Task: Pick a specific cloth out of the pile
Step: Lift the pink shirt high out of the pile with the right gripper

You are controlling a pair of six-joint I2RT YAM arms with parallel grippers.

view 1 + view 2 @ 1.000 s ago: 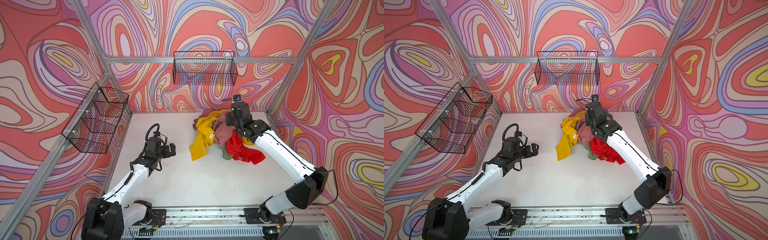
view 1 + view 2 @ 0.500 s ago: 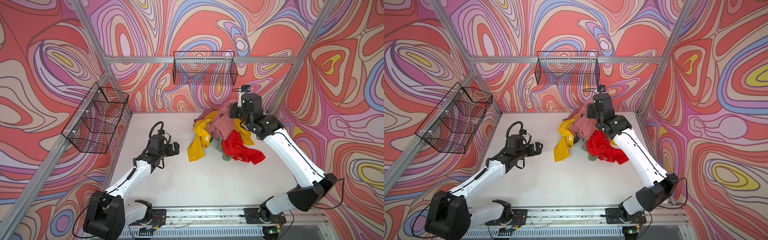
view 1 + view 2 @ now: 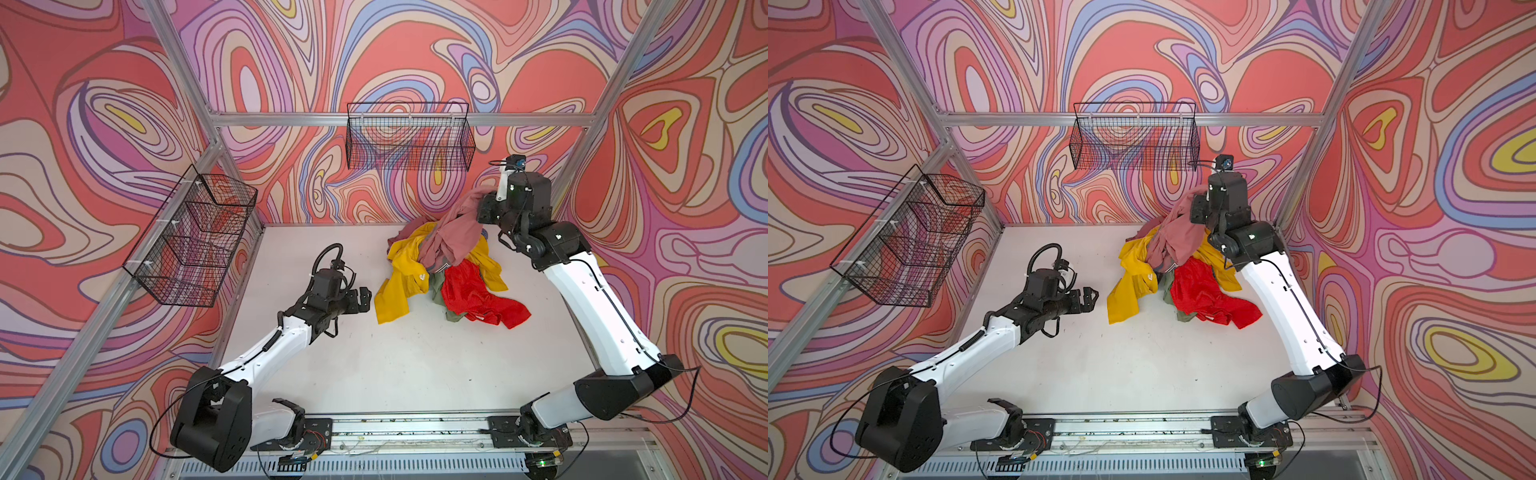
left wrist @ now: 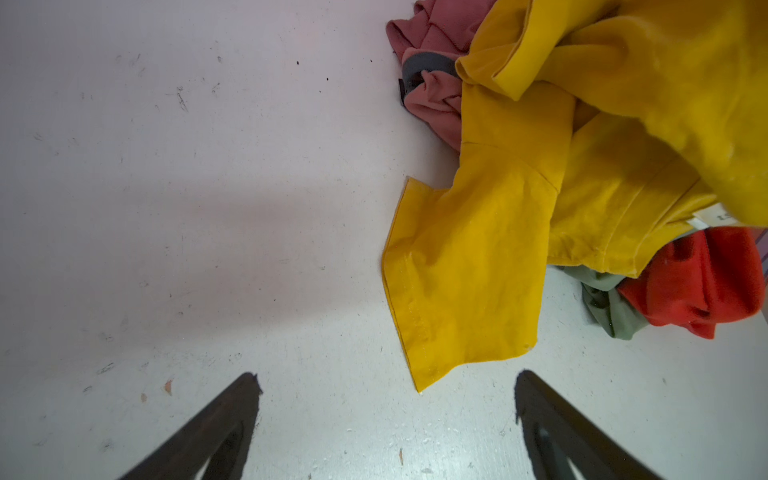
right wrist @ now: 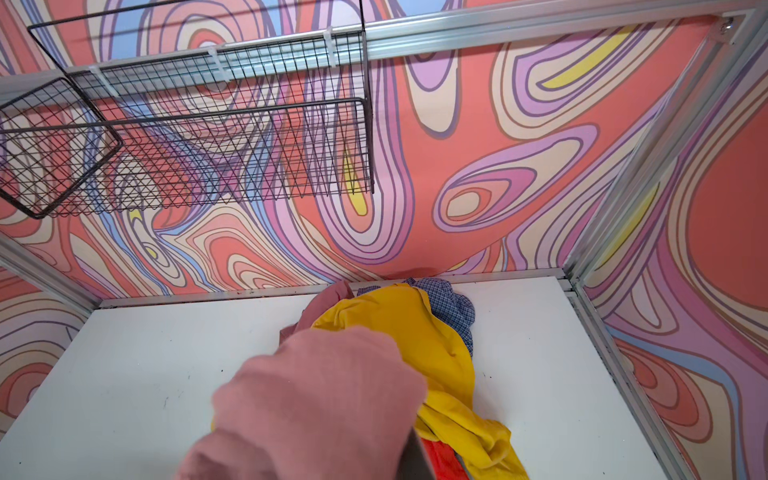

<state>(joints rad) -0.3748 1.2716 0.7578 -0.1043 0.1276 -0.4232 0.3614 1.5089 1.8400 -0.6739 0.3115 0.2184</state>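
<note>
Raised right claw seemingly clamping cloth, left claw wide

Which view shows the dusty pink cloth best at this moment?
Both top views: the pink cloth shows nearly whole, its top held above the pile. Right wrist: only a blurred close-up fold. Left wrist: apparently just a bunched end with grey trim.

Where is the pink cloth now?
In both top views the cloth hangs from the right gripper above the pile, near the table's back, just right of centre.
</note>
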